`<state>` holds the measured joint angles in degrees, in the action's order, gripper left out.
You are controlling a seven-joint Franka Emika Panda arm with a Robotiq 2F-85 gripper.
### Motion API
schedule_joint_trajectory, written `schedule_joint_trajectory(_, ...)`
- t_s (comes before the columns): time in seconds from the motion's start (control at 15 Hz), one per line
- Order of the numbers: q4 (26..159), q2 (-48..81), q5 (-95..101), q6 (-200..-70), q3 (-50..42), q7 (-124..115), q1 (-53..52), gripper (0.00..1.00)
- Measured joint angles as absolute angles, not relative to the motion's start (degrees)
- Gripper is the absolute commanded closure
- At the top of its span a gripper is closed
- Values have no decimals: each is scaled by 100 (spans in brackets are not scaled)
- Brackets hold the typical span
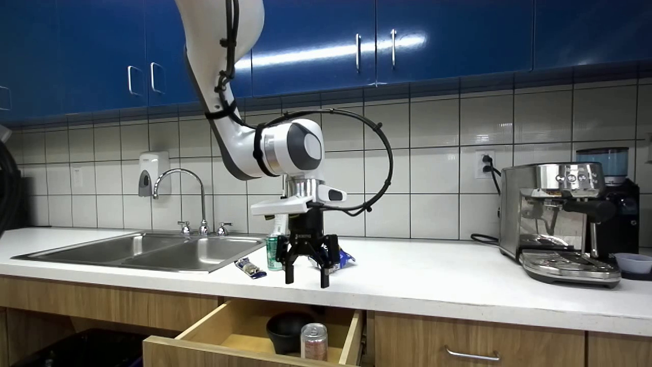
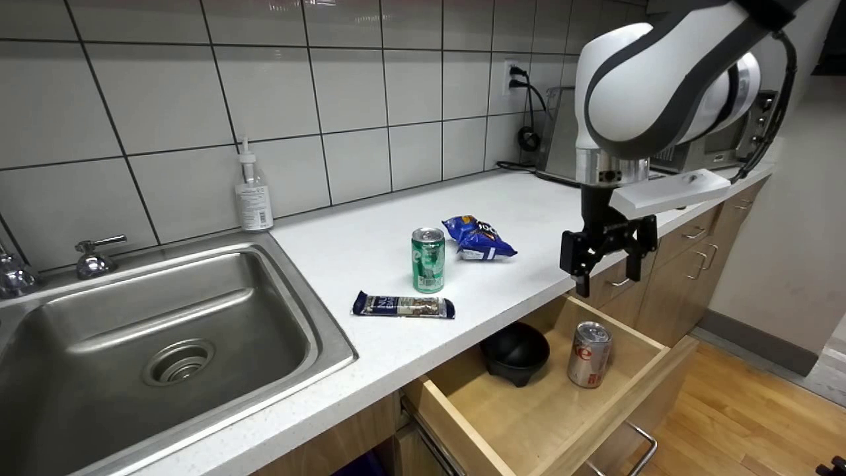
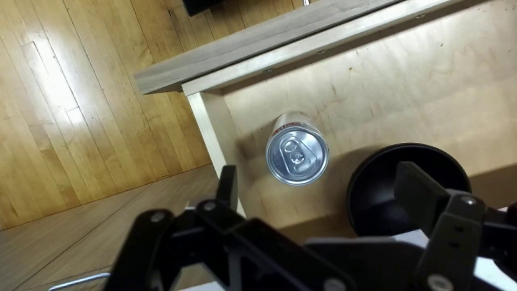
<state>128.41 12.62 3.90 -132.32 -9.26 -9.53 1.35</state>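
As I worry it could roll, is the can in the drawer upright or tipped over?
Upright: the can stands on its base in the open drawer; the wrist view shows its lid facing up.

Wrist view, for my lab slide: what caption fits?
Looking down past the open hand: an upright can beside a black bowl in an open drawer.

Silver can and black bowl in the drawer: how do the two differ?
Colour: the silver can carries red lettering, while the black bowl looks plain. Shape: the can is a narrow cylinder; the bowl is wider and rounded. Top: the can has a metal lid; the bowl is open. Both stand upright in the drawer, clear of the open gripper.
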Motion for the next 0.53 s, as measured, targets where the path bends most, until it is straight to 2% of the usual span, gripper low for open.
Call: schedule_joint_trajectory(0.53,12231,1027,378,-12640,-591,54,134,0)
